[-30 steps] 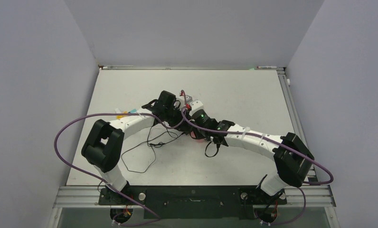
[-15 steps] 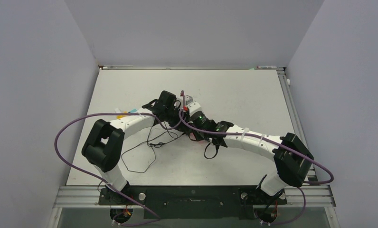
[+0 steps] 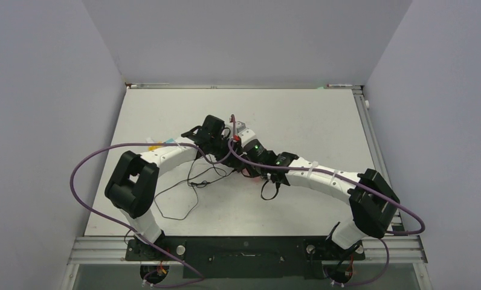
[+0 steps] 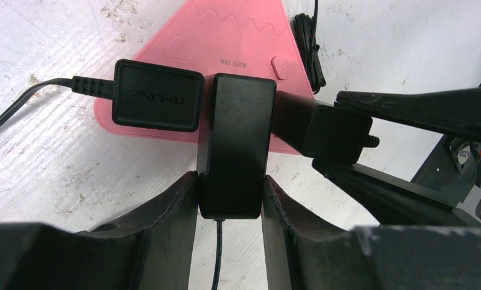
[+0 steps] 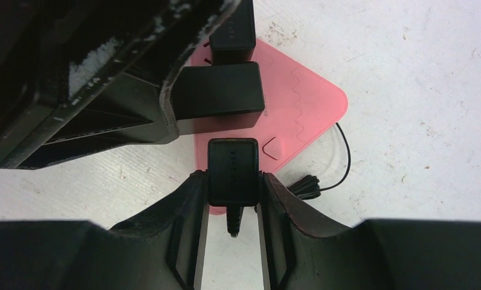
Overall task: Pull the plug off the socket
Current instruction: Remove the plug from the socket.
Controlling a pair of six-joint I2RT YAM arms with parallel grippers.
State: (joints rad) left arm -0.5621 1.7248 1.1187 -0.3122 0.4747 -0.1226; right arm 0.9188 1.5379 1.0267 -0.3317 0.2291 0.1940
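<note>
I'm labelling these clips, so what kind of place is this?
Probably a robotics lab test cell: a white tabletop boxed in by plain grey walls, two robot arms bolted to an aluminium rail, and a pink triangular socket block with black plug adapters as props.

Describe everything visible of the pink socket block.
The pink socket block is a flat rounded triangle, plastic-looking, lying on the white table. Its top shows a wavy line, a triangle mark, a button and MAX print. On or over it are three black plugs: the TP-LINK plug, the middle plug in the left gripper, the third plug in the right gripper.
</note>
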